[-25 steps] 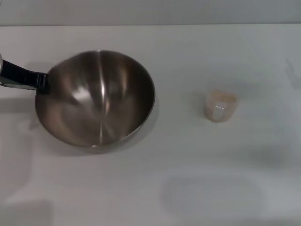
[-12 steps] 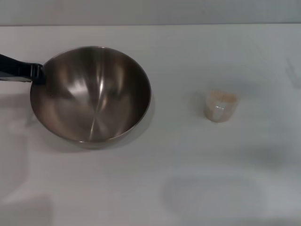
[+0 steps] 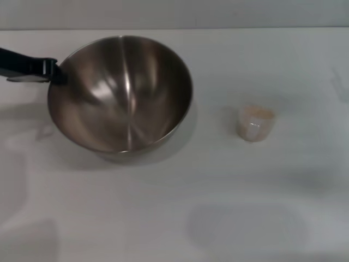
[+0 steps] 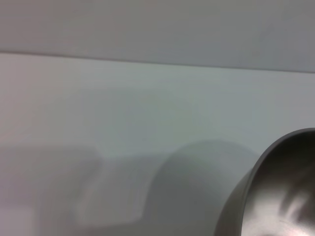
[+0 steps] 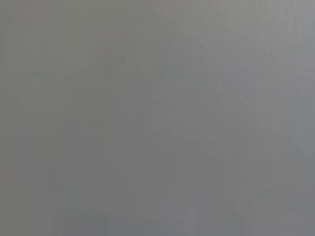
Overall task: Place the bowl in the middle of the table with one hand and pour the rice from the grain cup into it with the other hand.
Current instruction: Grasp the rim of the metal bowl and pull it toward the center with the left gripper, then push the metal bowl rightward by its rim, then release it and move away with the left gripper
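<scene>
The large steel bowl (image 3: pixel 120 93) is at the left half of the white table (image 3: pixel 229 207), tilted and seemingly raised, with its shadow beneath. My left gripper (image 3: pixel 53 71) comes in from the left edge and is shut on the bowl's left rim. In the left wrist view only a piece of the bowl's rim (image 4: pixel 275 196) shows. The small clear grain cup (image 3: pixel 254 128) stands upright to the right of the bowl, well apart from it, with pale rice (image 3: pixel 257 113) inside. My right gripper is out of view; its wrist view shows only plain grey.
The table's far edge (image 3: pixel 218 28) meets a grey wall at the back. Bare tabletop lies between bowl and cup and along the front.
The left gripper has carried the bowl away from me and slightly rightward, toward the table's middle. The cup has not moved.
</scene>
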Tool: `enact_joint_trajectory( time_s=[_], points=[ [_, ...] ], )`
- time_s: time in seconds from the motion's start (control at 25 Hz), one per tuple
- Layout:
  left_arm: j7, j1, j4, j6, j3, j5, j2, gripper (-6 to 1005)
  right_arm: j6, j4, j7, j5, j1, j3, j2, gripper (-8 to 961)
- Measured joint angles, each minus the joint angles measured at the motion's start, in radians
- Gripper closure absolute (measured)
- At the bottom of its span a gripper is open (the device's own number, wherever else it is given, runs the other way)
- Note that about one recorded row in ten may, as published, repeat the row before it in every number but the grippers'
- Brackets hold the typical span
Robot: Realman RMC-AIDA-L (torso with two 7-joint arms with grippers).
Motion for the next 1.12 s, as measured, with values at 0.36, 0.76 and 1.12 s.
enact_joint_trajectory(
  time_s=[0.36, 0.76, 1.12],
  points=[
    [0.008, -0.037, 0.010, 0.023, 0.051, -0.013, -0.041, 937, 0.000, 0.000, 0.000, 0.000, -0.004, 0.005, 0.000, 419],
    [-0.022, -0.051, 0.077, 0.105, 0.171, -0.013, -0.043, 926, -0.009, 0.000, 0.000, 0.000, -0.019, 0.005, 0.000, 419],
    [-0.033, -0.051, 0.113, 0.175, 0.241, -0.013, -0.044, 916, -0.020, 0.000, 0.000, 0.000, -0.022, 0.005, 0.002, 418]
  ],
)
